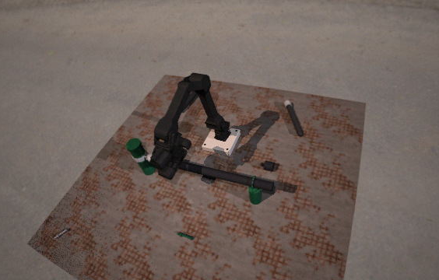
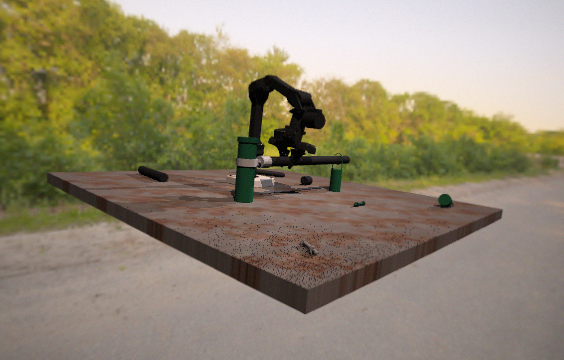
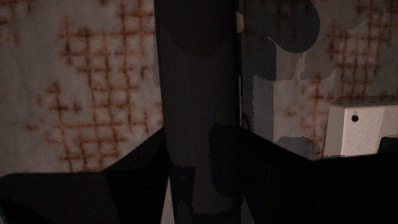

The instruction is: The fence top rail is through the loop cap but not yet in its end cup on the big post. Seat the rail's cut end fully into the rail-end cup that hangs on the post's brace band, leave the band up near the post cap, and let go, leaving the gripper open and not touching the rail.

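Observation:
The dark top rail (image 1: 227,176) (image 2: 329,160) (image 3: 200,90) lies about level, its far end through the loop above the short green post (image 1: 255,195) (image 2: 335,181). Its near end meets the light rail-end cup (image 1: 149,157) (image 2: 264,161); how deep it sits inside is hidden. The pale brace band (image 1: 139,159) (image 2: 247,162) is around the big green post (image 1: 148,169) (image 2: 245,185), in its upper part below the cap. My gripper (image 2: 294,161) (image 3: 199,131) is shut on the rail from above, near the cup end, one finger against each side. In the top view its fingertips are hidden.
The white base plate (image 1: 212,145) stands behind the rail. A dark pipe (image 1: 294,118) lies at the back right and a dark fitting (image 1: 270,166) (image 2: 306,180) behind the rail. A green bolt (image 1: 185,236) (image 2: 359,204) and grey bolt (image 1: 61,233) (image 2: 309,247) lie in front.

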Motion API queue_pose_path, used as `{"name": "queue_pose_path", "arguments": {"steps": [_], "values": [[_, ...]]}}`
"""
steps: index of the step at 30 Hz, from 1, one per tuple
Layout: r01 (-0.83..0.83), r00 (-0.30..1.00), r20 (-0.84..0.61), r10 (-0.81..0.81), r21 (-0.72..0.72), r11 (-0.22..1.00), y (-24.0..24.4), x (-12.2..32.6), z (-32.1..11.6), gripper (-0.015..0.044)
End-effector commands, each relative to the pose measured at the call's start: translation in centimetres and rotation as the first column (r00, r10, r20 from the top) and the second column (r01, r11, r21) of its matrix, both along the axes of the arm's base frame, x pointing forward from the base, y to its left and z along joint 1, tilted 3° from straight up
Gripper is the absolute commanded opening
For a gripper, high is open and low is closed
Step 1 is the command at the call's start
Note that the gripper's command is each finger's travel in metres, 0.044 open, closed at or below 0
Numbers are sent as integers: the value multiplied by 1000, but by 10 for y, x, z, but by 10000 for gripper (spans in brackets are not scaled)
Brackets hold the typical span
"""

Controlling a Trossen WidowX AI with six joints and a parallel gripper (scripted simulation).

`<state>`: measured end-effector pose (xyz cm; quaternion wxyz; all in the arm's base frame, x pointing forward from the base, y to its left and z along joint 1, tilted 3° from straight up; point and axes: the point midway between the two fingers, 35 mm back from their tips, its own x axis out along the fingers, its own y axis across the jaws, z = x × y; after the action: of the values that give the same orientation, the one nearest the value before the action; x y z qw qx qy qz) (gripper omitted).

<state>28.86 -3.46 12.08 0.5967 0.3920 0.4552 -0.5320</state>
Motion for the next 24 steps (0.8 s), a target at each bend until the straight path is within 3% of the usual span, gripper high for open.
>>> {"name": "queue_pose_path", "arguments": {"steps": [1,10,24], "values": [[0,1000,2,0,0,1000,1,0,0,210],[0,1000,1,0,3,1000,22,-3,20,440],[-9,1000,-2,9,1,1000,46,-10,65,440]]}}
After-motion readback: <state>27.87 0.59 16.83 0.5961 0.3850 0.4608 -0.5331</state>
